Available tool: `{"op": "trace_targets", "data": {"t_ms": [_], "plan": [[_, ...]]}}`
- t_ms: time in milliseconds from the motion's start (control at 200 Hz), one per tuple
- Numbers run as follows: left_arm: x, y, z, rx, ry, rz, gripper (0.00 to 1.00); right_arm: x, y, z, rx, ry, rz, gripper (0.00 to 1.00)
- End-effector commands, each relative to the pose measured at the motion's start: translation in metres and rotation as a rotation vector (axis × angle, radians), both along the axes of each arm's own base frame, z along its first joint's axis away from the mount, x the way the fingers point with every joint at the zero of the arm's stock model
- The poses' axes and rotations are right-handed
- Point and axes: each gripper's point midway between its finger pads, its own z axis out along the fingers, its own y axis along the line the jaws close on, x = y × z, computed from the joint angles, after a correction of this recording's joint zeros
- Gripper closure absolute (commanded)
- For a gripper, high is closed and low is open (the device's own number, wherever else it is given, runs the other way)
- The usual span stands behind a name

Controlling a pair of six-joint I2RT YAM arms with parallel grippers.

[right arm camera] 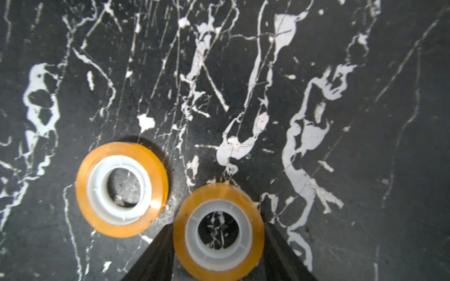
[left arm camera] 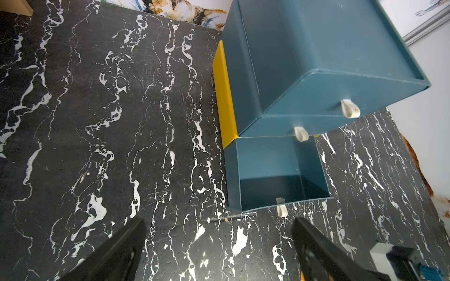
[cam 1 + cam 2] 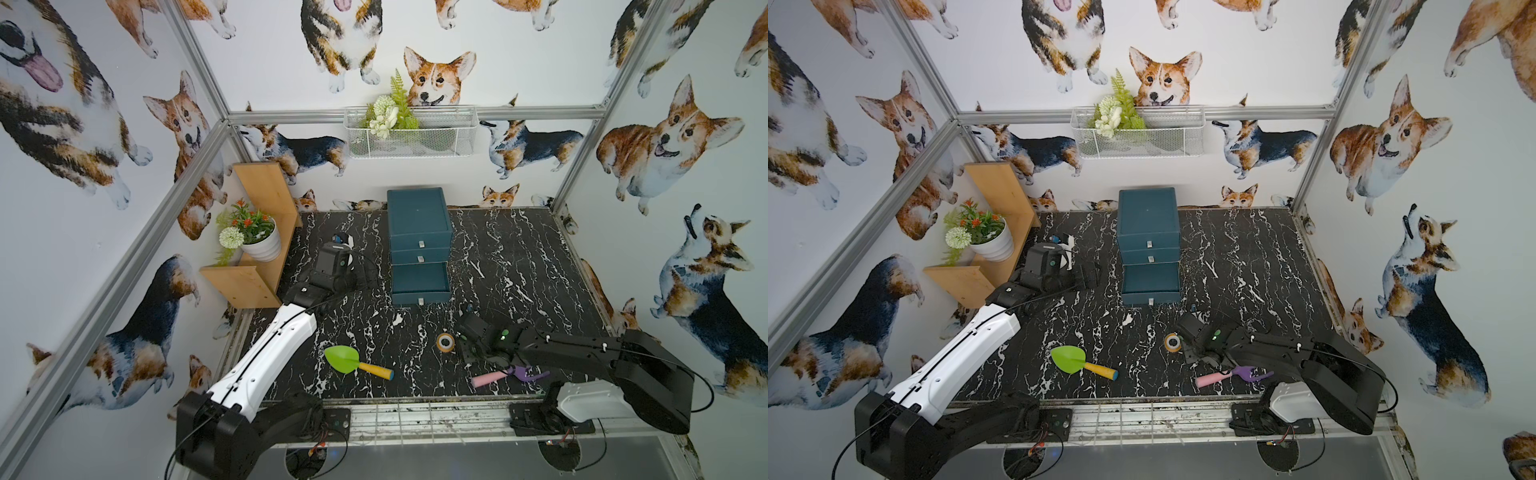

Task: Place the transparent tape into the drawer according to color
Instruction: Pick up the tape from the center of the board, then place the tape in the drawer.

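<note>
Right wrist: right claw [image 1: 218, 225] clasps tape roll [image 1: 219, 192] (twin [image 1: 121, 149] beside).

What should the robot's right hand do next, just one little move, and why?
Probably finish squeezing: the black fingers of the right gripper sit against both sides of one orange see-through tape roll lying flat on the black marble table, but a firm grip isn't clear yet.

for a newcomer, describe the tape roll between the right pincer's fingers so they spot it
On the black table, in front of the blue drawer cabinet, is the right pincer. The orange tape roll sits between its fingers; its twin lies free alongside.
</note>
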Motion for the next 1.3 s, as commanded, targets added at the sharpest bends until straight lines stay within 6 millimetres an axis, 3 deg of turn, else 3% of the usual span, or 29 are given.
{"op": "trace_targets", "data": {"t_ms": [0, 325, 455, 626, 761, 931, 1181, 1291], "plan": [[0.003, 0.0, 0.005, -0.004, -0.019, -0.001, 0.01, 0.002, 0.003, 0.008, 0.012, -0.012, 0.007, 0.44], [0.004, -0.001, 0.003, -0.004, -0.014, -0.001, 0.01, 0.02, 0.013, 0.048, 0.051, -0.103, 0.01, 0.47], [0.004, -0.001, 0.003, -0.002, -0.011, -0.001, 0.01, 0.049, 0.03, 0.078, 0.106, -0.173, 0.018, 0.48], [0.003, 0.001, 0.002, 0.003, -0.013, 0.004, 0.01, 0.103, 0.062, 0.115, 0.164, -0.284, 0.035, 0.48], [0.003, 0.001, 0.002, 0.006, -0.013, 0.005, 0.01, 0.139, 0.079, 0.112, 0.133, -0.318, 0.041, 0.48], [0.002, 0.002, 0.002, 0.007, -0.014, 0.004, 0.01, 0.174, 0.084, 0.1, 0.102, -0.334, 0.019, 0.49], [0.003, -0.001, 0.001, 0.005, -0.01, -0.005, 0.01, 0.185, 0.087, 0.077, 0.055, -0.311, 0.027, 0.47], [0.003, -0.003, 0.0, 0.003, -0.009, -0.017, 0.01, 0.181, 0.092, 0.093, 0.117, -0.348, 0.043, 0.38]]}}
